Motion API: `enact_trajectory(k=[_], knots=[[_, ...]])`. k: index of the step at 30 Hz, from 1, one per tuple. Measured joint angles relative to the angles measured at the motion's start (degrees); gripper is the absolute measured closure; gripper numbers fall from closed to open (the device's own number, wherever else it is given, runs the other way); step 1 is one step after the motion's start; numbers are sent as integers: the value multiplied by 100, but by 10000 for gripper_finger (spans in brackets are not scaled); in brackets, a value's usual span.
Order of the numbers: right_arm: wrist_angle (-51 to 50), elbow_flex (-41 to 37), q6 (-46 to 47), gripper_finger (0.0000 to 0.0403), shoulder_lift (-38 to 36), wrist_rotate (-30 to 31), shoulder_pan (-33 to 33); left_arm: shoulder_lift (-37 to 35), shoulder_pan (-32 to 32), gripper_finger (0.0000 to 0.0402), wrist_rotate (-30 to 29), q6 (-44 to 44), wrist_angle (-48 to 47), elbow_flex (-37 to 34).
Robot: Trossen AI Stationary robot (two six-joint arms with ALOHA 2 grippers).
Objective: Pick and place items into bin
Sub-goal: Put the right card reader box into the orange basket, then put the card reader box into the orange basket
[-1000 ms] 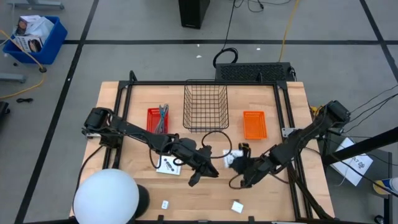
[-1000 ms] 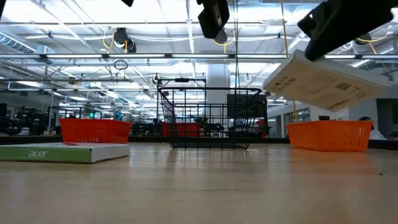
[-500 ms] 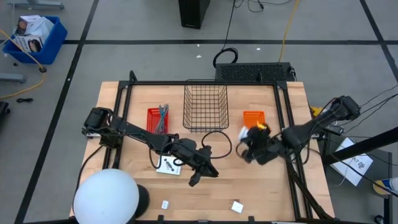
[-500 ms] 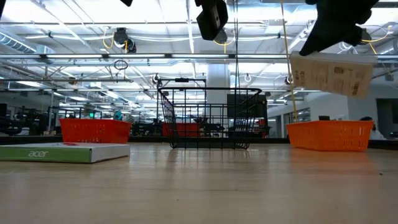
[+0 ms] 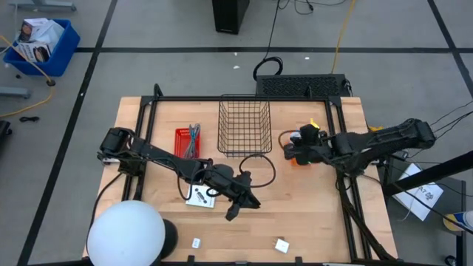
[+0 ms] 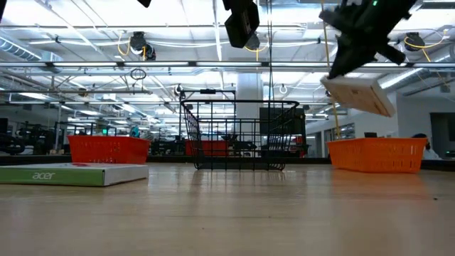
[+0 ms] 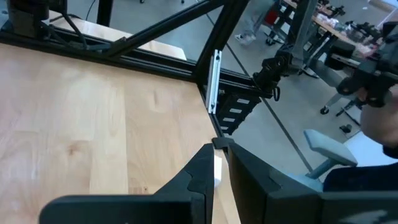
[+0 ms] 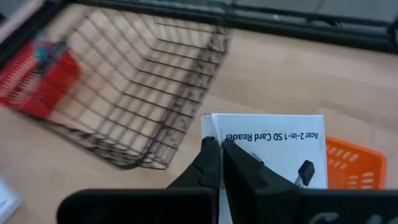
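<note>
A pale wooden table (image 5: 310, 214) carries a black wire basket (image 5: 244, 127). The right claw (image 5: 295, 145), clenched on a flat white card reader box with dark print (image 8: 273, 149), is held in the air just beside the basket, over an orange plastic bin (image 6: 377, 155). The left claw (image 5: 230, 214) is seen nearly closed and holding nothing, nearer the table's front than the basket, by a white acer box (image 5: 199, 196).
</note>
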Motion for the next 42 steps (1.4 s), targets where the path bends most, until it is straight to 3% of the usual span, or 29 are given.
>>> enact_trajectory(k=[11,20,34,42], knots=[[645,-772,-123,403,228,-725,-1131,4,-61,350,-14,280,-163,0],[1119,-1330,-537,395,230,-1030,-1486,4,-51,350,-15,288,-160,0],[1248,-1363,-921,290,178,-1047,-1481,4,-48,350,-19,295,-162,0],[2163,-1366,-1831,276,-124,-1321,-961,7,-47,350,-19,538,-318,0]])
